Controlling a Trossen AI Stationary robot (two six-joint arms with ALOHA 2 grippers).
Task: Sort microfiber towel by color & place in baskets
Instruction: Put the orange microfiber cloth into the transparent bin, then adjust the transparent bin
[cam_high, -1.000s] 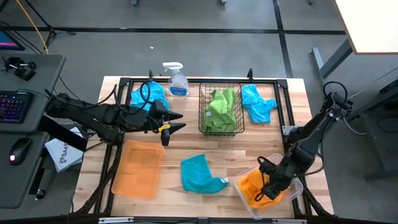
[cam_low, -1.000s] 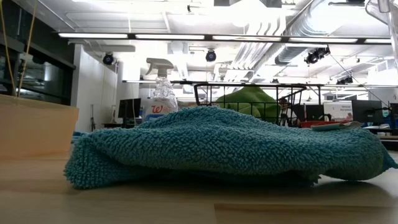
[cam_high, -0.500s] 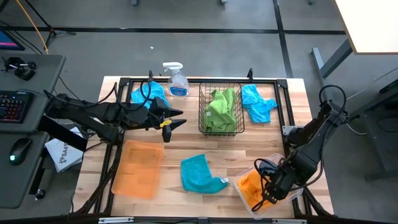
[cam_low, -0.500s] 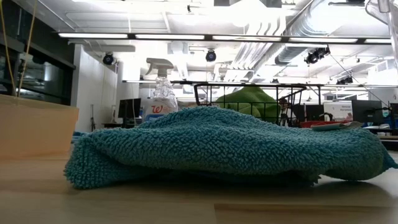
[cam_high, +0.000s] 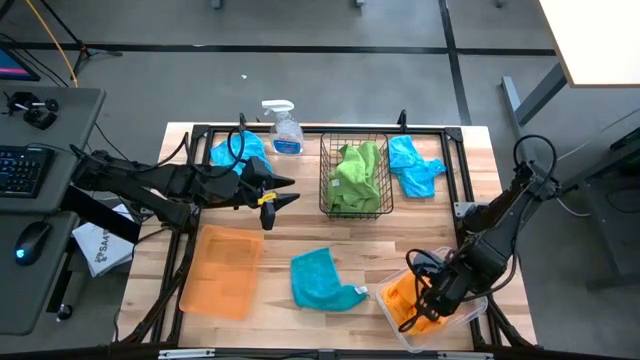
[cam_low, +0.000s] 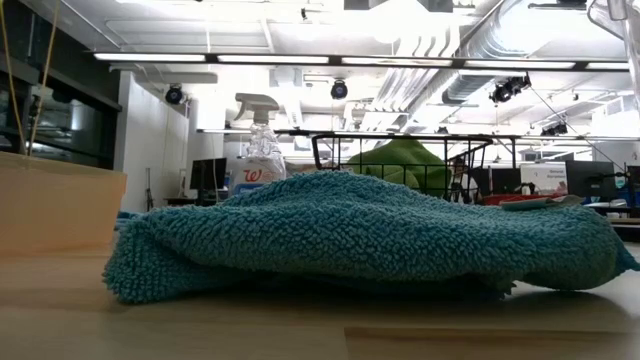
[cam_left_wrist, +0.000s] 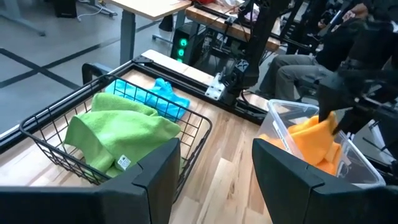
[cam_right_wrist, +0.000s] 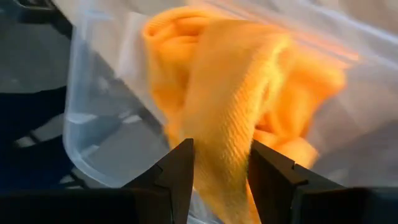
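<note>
High view: The right gripper (cam_high: 424, 300) is above the clear bin (cam_high: 478, 306) at the table's near right corner, over the orange towel (cam_high: 402, 296). The left gripper (cam_high: 283, 193) hovers with its fingers spread and empty, just beside the black wire basket (cam_high: 326, 178), which holds a green towel (cam_high: 356, 172). One blue towel (cam_high: 321, 279) lies on the bare wood between the orange tray (cam_high: 222, 272) and the bin. Two more blue towels remain at the far edge, one (cam_high: 411, 165) to the right of the basket and one (cam_high: 238, 153) beside the spray bottle (cam_high: 283, 127).

Low view: The centre blue towel (cam_low: 360, 235) fills the foreground. Neither gripper is visible.

Left wrist view: The left fingers (cam_left_wrist: 155, 180) stand apart with nothing between them. The basket (cam_left_wrist: 193, 134) is close ahead; a careless advance can strike its rim and shove it.

Right wrist view: The right fingers (cam_right_wrist: 180, 171) flank a fold of orange towel (cam_right_wrist: 224, 118) and are still part open. If they close on it and the arm rises, the cloth likely comes back out. A snagged fold can also drag or tip the light bin (cam_right_wrist: 93, 118).
</note>
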